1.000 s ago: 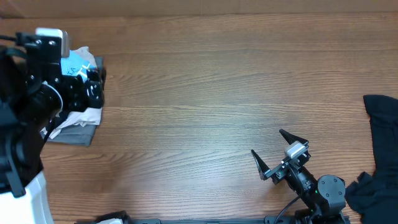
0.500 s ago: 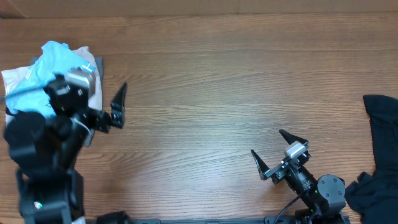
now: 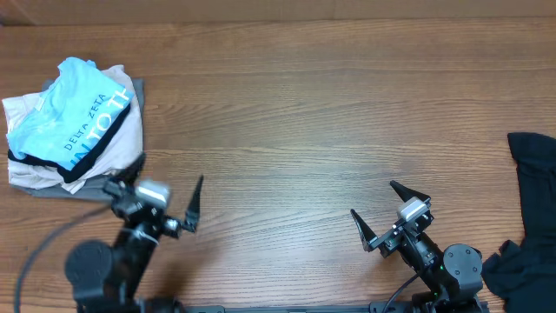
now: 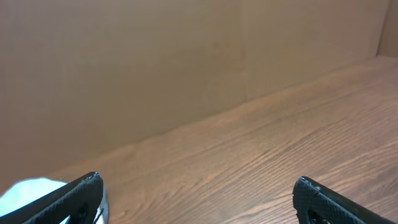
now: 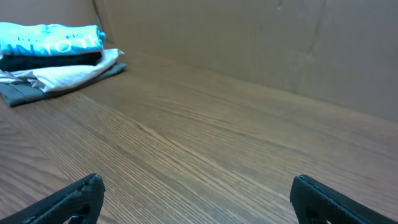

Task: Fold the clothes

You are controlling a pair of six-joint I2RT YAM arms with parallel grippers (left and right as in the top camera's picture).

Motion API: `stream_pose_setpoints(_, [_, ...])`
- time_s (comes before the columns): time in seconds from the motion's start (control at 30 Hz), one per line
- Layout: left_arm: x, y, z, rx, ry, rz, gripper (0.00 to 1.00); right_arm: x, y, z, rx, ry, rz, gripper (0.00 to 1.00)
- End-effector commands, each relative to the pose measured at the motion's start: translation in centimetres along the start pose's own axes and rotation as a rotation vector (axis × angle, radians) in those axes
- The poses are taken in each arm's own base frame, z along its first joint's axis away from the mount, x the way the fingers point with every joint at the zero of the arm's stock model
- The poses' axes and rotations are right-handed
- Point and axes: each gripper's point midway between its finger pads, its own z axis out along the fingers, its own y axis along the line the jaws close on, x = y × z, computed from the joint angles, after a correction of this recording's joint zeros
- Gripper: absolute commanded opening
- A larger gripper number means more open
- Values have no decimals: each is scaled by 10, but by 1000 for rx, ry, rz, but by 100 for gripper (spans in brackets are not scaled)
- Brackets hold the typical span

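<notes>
Clothes (image 3: pixel 74 126) are found as one folded stack at the far left corner of the worktop (image 3: pixel 304 113). A sky-blue T-shirt (image 3: pixel 69 113) lies on top, white lettering facing up. In the right wrist view the layers beneath it read in order: a black garment (image 5: pixel 53 60), a white garment (image 5: pixel 68 73), and a grey garment (image 5: pixel 25 92) at the bottom, resting on the wood. The stack's edges are uneven, with white fabric spilling out on the side toward the left edge.

A separate dark garment (image 3: pixel 532 204) lies unfolded and crumpled at the right edge of the worktop, running off the overhead view toward the near right corner.

Left gripper (image 3: pixel 154 193) sits near the near edge, just in front of the stack and apart from it. Its jaws are spread wide and grasp nothing. Its wrist view shows only the right fingertip over bare wood, with a sliver of pale fabric at the lower left.

Right gripper (image 3: pixel 373 198) sits near the near edge, toward the right, well apart from both the stack and the dark garment. Its jaws are likewise released and empty, aimed across the worktop toward the stack.

A plain brown panel (image 4: pixel 155 62) stands along the far edge.
</notes>
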Motion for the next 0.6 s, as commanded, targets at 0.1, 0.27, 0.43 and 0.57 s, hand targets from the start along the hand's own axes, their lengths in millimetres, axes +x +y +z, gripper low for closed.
stream_pose_setpoints(0.1, [35, -12, -8, -15, -60, 74, 100, -2, 0, 0, -1, -12, 0, 100])
stream_pose_setpoints(0.27, [62, -19, -3, -1, -83, 83, 100, -2, 0, 0, -1, -12, 0, 100])
stream_pose_setpoints(0.43, [95, -27, 7, 33, -29, 47, 100, -2, 0, 0, -1, -12, 0, 100])
stream_pose_setpoints(0.57, [115, -31, 12, 41, 0, 34, 100, -2, 0, 0, -1, -12, 0, 100])
